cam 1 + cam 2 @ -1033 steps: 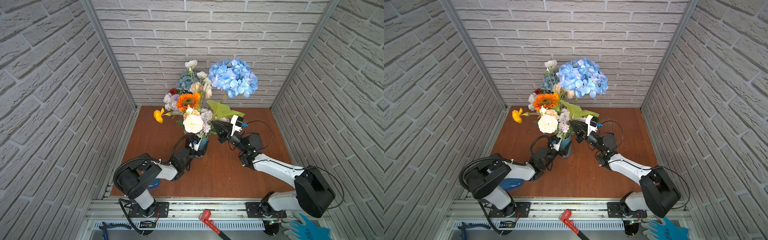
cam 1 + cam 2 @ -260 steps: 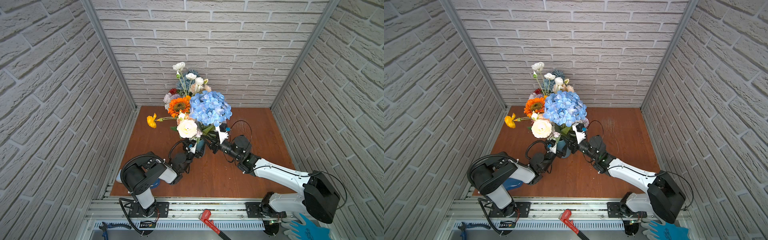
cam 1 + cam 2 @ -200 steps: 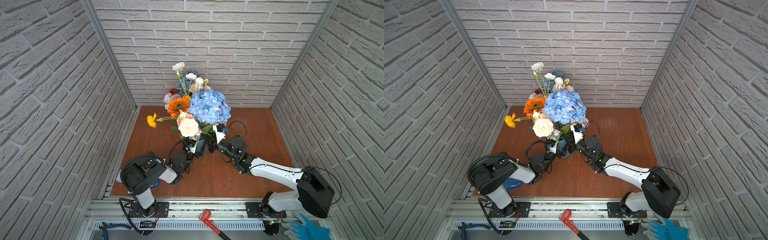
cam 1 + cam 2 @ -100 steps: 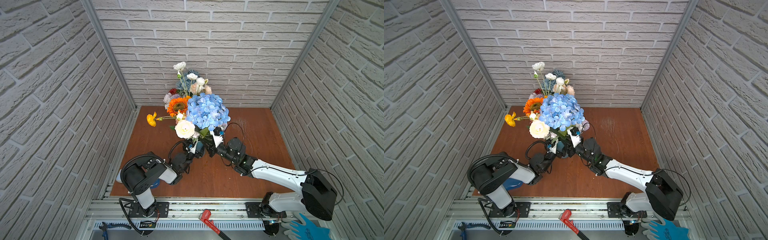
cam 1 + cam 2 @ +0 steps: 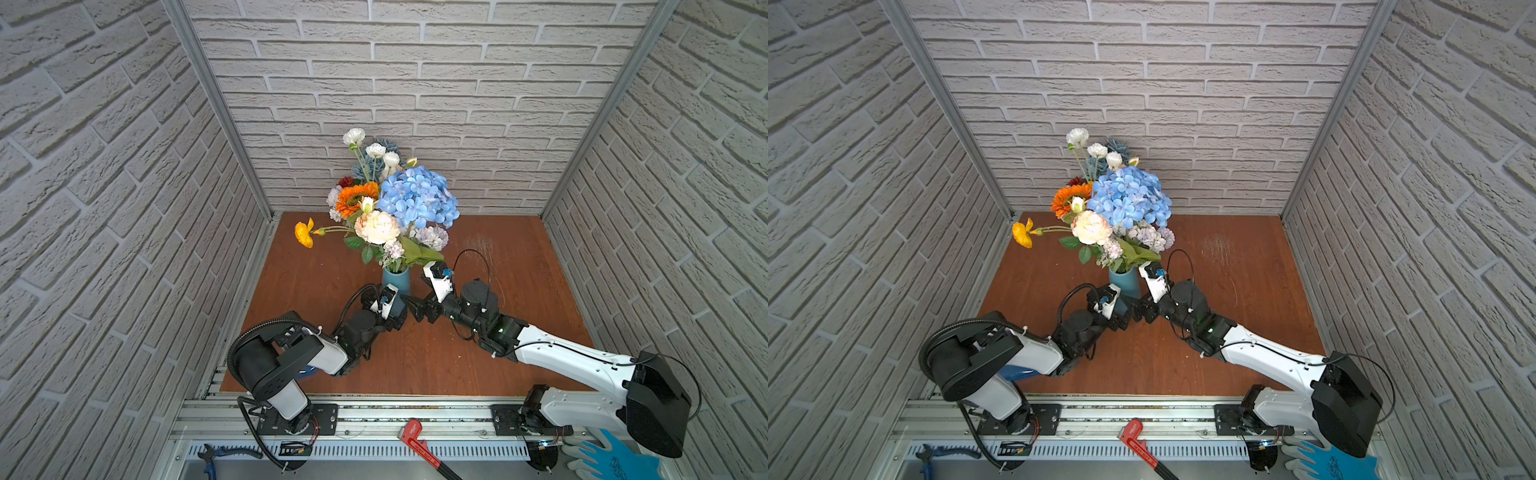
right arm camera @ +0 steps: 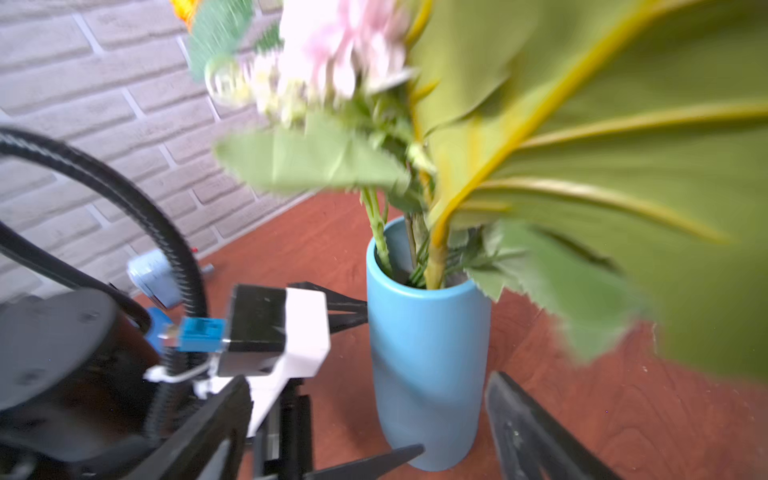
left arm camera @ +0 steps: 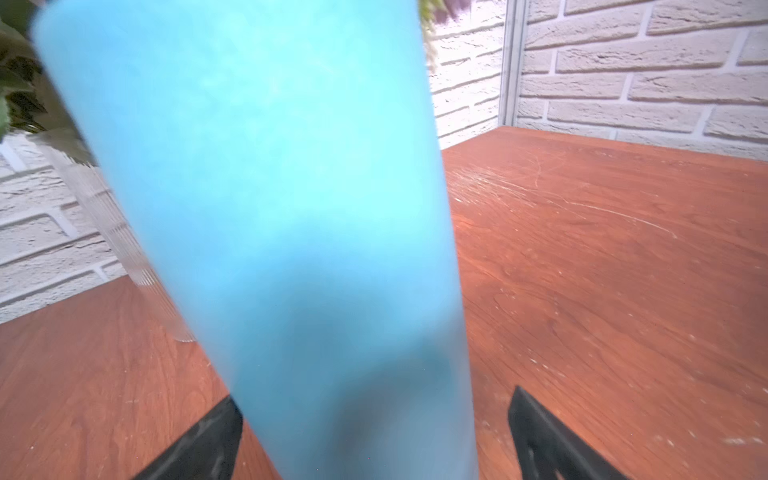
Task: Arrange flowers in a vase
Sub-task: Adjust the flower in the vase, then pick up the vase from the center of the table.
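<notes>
The vase (image 6: 428, 353) looks like smooth, matt blue ceramic. The flowers (image 5: 415, 199) have cloth-like petals and leaves, with plastic-looking stems. The table (image 5: 498, 257) is reddish wood, lightly glossy and scratched. The walls (image 5: 457, 83) are rough, matt, brick-textured. The front rail (image 5: 374, 415) is bare ribbed metal. The arm shells (image 5: 561, 353) are glossy white plastic.

A blue vase (image 5: 397, 282) stands on the scratched wooden table (image 5: 519, 266).
</notes>
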Controlling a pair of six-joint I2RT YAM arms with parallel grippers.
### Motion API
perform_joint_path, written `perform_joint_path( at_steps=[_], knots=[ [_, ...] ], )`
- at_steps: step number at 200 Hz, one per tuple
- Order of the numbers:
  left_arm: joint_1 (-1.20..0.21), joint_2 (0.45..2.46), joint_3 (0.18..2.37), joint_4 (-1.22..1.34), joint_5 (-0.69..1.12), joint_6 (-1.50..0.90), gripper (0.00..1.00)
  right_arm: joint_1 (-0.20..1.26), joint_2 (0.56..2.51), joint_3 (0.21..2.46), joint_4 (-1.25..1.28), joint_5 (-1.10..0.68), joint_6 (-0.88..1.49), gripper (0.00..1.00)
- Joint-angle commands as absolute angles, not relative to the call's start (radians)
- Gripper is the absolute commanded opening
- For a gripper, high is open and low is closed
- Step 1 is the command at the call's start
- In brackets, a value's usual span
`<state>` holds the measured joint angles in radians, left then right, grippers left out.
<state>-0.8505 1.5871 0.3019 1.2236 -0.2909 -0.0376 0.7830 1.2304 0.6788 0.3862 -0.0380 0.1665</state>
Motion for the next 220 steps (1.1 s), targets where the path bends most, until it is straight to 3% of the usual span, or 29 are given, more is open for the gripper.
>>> perform_joint_path(
  at_steps=[1, 109, 119, 220],
  knots=[
    [-0.867, 1.530, 0.267, 1.201, -0.306, -0.064, 0.98, 0.788, 1.291, 0.671, 0.483, -0.035, 0.159, 0.91],
    [-0.869, 1.289, 0.178, 0.960, -0.401, -0.058, 0.98, 0.787, 1.591, 0.664, 0.993, 0.123, 0.182, 0.92],
    [-0.866, 1.275, 0.174, 0.943, -0.409, -0.054, 0.98, 0.787, 1.603, 0.663, 1.028, 0.128, 0.173, 0.96],
    [-0.844, 1.289, 0.165, 0.964, -0.413, -0.062, 0.98, 0.787, 1.712, 0.743, 1.091, 0.107, 0.142, 1.00]
  ],
)
